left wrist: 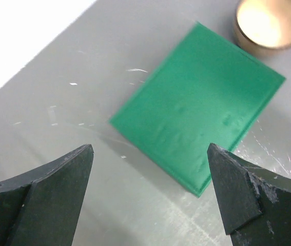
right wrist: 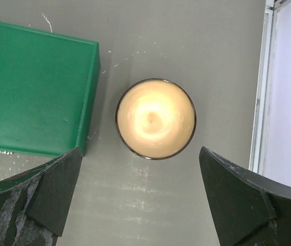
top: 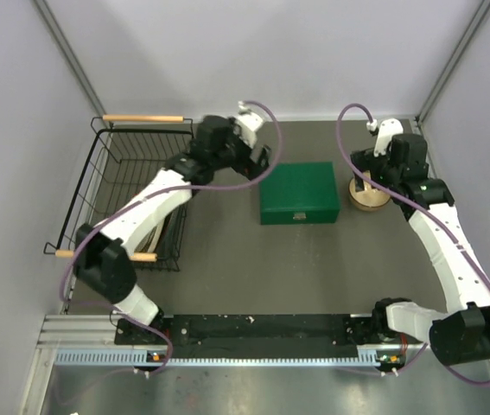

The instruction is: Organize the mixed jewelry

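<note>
Top external view: a shut green box [top: 299,192] sits mid-counter [top: 253,277] with both arms poised near its far side. The left jaws hang by its far-left corner, and the right jaws hang above the round wooden bowl [top: 367,202] just beside its right end. Both pairs of jaws are spread wide, grasping nothing. None of the mixed jewelry shows in any view. The rings and studs are likely inside the box, though the closed lid hides that. From the left jaws the box lies ahead and to the right, set diagonally. From the right jaws it lies off to the left, with the bowl centred between them. The box's long axis runs left to right, clasp [top: 297,217] facing the arm bases. The left jaws look nearer, so lifting the lid probably falls to them.
</note>
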